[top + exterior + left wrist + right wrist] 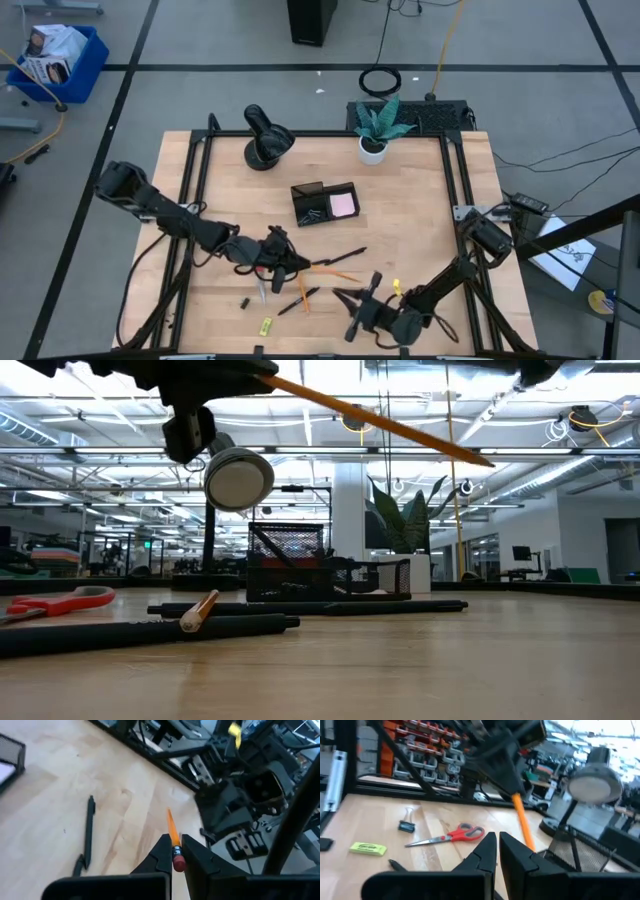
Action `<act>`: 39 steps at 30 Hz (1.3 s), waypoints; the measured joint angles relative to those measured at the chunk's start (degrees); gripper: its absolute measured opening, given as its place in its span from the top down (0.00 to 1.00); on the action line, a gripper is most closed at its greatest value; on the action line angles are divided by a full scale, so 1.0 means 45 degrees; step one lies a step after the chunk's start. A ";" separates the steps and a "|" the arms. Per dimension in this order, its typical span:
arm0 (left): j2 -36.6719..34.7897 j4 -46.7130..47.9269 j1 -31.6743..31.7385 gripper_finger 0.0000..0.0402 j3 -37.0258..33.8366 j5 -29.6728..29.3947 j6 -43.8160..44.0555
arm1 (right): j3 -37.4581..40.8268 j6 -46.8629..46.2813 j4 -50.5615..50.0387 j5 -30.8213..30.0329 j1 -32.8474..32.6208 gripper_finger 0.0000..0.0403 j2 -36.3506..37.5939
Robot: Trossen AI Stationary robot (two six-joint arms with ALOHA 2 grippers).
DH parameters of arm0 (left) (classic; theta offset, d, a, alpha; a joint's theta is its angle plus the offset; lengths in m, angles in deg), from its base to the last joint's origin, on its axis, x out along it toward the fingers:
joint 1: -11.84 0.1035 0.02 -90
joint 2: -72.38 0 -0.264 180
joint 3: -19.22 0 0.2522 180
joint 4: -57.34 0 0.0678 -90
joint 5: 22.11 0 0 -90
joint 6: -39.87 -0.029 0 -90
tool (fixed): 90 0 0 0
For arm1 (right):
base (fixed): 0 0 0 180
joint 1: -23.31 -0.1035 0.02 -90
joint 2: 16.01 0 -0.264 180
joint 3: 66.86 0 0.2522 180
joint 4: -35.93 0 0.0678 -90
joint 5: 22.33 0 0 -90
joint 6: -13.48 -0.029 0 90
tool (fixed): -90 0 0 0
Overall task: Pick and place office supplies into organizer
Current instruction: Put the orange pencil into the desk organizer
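Observation:
My left gripper (pixel 292 262) hovers over the table's near middle, shut on an orange pencil (pixel 380 420) that juts out ahead of it in the air. My right gripper (pixel 350 297), shut and holding nothing, faces it from the near right (pixel 497 847). On the wood lie red-handled scissors (pixel 451 835), a black clip (pixel 406 825), a yellow-green piece (pixel 367 849), black pens (pixel 89 832) and another orange pencil (pixel 200 610) resting across a pen. The black organizer (pixel 312 205), a pink pad (pixel 343 204) in it, stands farther back. My left gripper pinches the pencil's eraser end (pixel 176 854) between its two fingertips, at the metal band just ahead of the pink eraser. The fingers reach in from the table's left, nearly level, and lie along the pencil. The pencil is lifted clear, its point slanting down toward the right.
A black round-headed lamp (pixel 265 140) and a white plant pot (pixel 373 148) stand at the table's far edge. A small yellow thing (pixel 395 287) lies close to my right arm. Bare wood stretches between the organizer and the scattered supplies.

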 joint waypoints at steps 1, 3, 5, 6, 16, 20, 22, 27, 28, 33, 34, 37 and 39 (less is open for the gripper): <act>-0.0114 0.0132 0.0083 0.95 0.0000 0.0004 -0.0120 | 0.0000 0.0439 0.0295 -0.0024 -0.0126 0.97 0.0000; -0.0472 0.0607 0.0212 0.96 -0.0005 0.0006 -0.0299 | 0.0000 0.1340 0.0856 -0.0308 -0.0360 0.97 0.0000; -0.0835 0.0940 0.0384 0.96 0.0000 -0.0079 -0.0358 | 0.0000 0.2254 0.1239 -0.1006 -0.0634 0.97 0.0000; -0.1089 0.1276 0.0467 0.95 -0.0001 -0.0124 -0.0475 | 0.0000 0.2688 0.1399 -0.1370 -0.0766 0.97 0.0000; -0.3750 0.3409 0.2041 0.97 -0.0005 -0.0206 -0.0987 | 0.0126 0.2762 0.1293 -0.2682 -0.1586 0.97 0.0000; -0.4758 0.4461 0.2955 0.96 0.0000 -0.0156 -0.1012 | 0.0272 0.2147 0.1295 -0.2633 -0.1587 0.97 0.0000; -0.5232 0.5251 0.3456 0.96 0.0000 -0.0144 -0.0983 | 0.0458 0.1896 0.1290 -0.2633 -0.1587 0.97 0.0000; -0.6038 0.7303 0.4878 0.97 0.0358 0.0057 -0.0824 | 0.1058 0.1009 0.1290 -0.2633 -0.1578 0.97 0.0000; -0.6080 0.7647 0.5181 0.97 0.0585 0.0247 -0.0831 | 0.1176 0.0769 0.1293 -0.2633 -0.1558 0.97 0.0000; -0.5759 0.9644 0.6246 0.96 0.2284 0.0910 -0.1138 | 0.1646 -0.0175 0.1301 -0.2594 -0.1480 0.97 0.0000; -0.5592 1.0037 0.6396 0.96 0.2646 0.1023 -0.1267 | 0.1717 -0.0340 0.1300 -0.2595 -0.1480 0.97 0.0000; -0.4956 1.1420 0.6794 0.98 0.3731 0.1428 -0.1351 | 0.1868 -0.0800 0.1301 -0.2588 -0.1485 0.97 0.0000; -0.4450 1.2250 0.6950 0.97 0.4376 0.1510 -0.1406 | 0.1910 -0.0978 0.1296 -0.2582 -0.1485 0.97 0.0000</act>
